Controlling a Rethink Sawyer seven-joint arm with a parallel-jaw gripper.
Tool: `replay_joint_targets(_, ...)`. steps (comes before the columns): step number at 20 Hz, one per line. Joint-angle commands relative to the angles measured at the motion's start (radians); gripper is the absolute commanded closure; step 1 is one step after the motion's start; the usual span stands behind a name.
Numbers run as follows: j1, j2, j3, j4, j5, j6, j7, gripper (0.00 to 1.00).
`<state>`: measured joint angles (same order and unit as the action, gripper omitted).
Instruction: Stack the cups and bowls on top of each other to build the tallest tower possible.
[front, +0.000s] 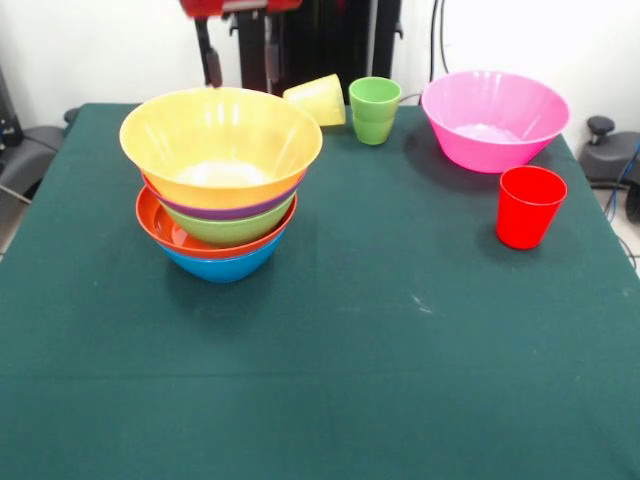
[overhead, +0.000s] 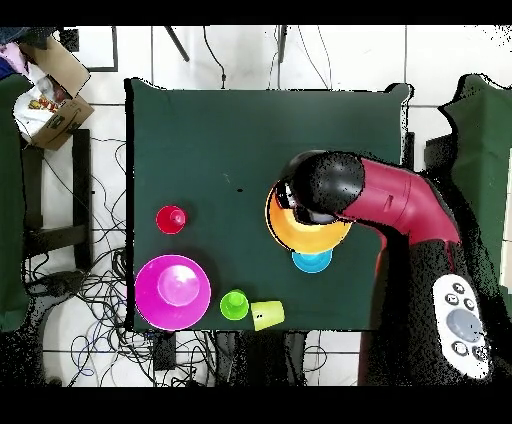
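We see the tower of nested glossy plastic bowls standing on the left of the green tabletop, the large yellow-orange bowl topmost. The red and black arm hangs over it; its gripper holds nothing. The large pink plastic bowl sits far right, the small red tumbler just nearer. The light green tumbler stands upright beside the tipped yellow tumbler. We judge the next move calls for fetching another loose piece.

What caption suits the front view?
Six nested bowls form the tower; pink bowl and three cups stand apart.
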<state>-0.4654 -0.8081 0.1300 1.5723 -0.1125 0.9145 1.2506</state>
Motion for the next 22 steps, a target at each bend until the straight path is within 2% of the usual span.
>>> replay_joint_targets(1, -0.019, 0.113, 0.050, -0.012, 0.006, -0.047, 0.099, 0.00)
replay_joint_targets(7, -0.001, 0.079, 0.050, 0.012, 0.007, -0.037, 0.109, 0.00)
replay_joint_targets(12, 0.018, 0.068, 0.037, -0.035, -0.002, 0.050, 0.111, 0.00)
replay_joint_targets(15, 0.044, -0.022, -0.002, -0.069, -0.035, 0.190, 0.093, 0.00)
replay_joint_targets(18, 0.031, -0.121, 0.001, -0.124, -0.031, 0.336, 0.033, 0.00)
replay_joint_targets(20, 0.015, -0.149, 0.015, -0.141, -0.030, 0.371, -0.004, 0.00)
replay_joint_targets(22, 0.010, -0.146, 0.021, -0.156, -0.043, 0.389, -0.013, 0.00)
